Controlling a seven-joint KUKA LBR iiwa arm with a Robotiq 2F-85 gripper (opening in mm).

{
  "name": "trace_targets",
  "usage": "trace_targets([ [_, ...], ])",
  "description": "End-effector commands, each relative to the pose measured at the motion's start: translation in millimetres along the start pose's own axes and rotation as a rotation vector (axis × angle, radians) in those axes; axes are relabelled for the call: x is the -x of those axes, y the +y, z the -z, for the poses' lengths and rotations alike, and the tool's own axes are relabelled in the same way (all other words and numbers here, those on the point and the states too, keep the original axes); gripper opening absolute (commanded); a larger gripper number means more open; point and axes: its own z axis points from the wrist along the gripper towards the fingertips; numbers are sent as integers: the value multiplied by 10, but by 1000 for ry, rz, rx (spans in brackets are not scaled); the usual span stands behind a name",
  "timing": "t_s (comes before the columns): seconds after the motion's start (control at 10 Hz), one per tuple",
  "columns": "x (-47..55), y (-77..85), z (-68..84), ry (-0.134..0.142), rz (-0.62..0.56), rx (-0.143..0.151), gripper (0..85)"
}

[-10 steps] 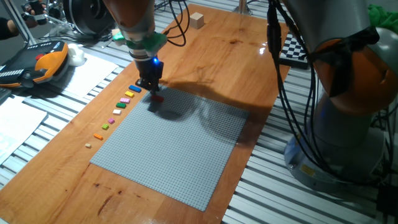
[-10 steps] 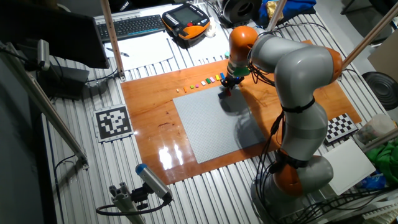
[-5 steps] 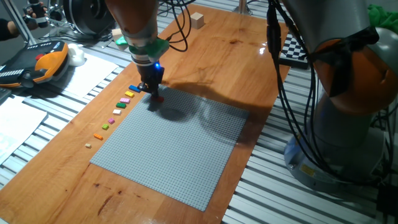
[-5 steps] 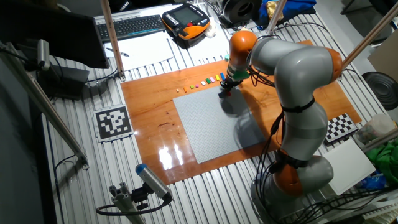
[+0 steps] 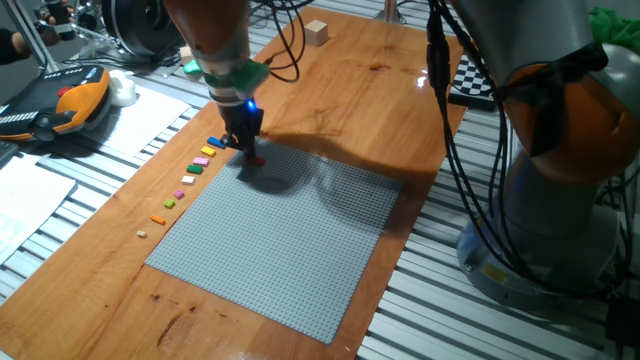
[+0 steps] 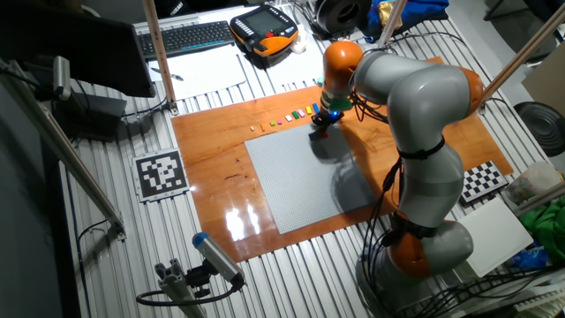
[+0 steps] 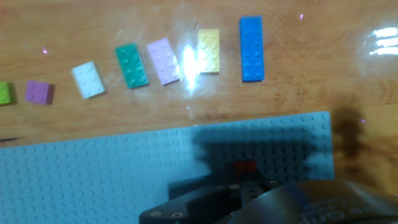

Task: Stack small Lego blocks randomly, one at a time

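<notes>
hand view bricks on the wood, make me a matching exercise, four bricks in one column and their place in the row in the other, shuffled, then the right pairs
Bricks:
1. blue brick
2. white brick
3. yellow brick
4. green brick

Places in the hand view:
A. between the white brick and the pink brick
B. far right end of the row, longest piece
C. just left of the blue brick, under the glare
D. between the purple brick and the green brick

Pairs: 1-B, 2-D, 3-C, 4-A
</notes>
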Motion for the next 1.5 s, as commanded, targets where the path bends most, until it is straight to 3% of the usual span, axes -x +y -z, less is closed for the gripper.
trace_targets([
  [0.0,12,-9,29,6,6,-4,0],
  [0.4,12,-6,0,16,14,-16,0],
  [0.6,53,0,6,3,3,3,0],
  [0.9,287,21,159,-24,-8,7,0],
  [1.1,479,17,303,-38,-25,-13,340],
  [1.2,572,-8,342,-42,-21,-32,340],
  [1.4,723,-34,275,-68,-13,-33,340],
])
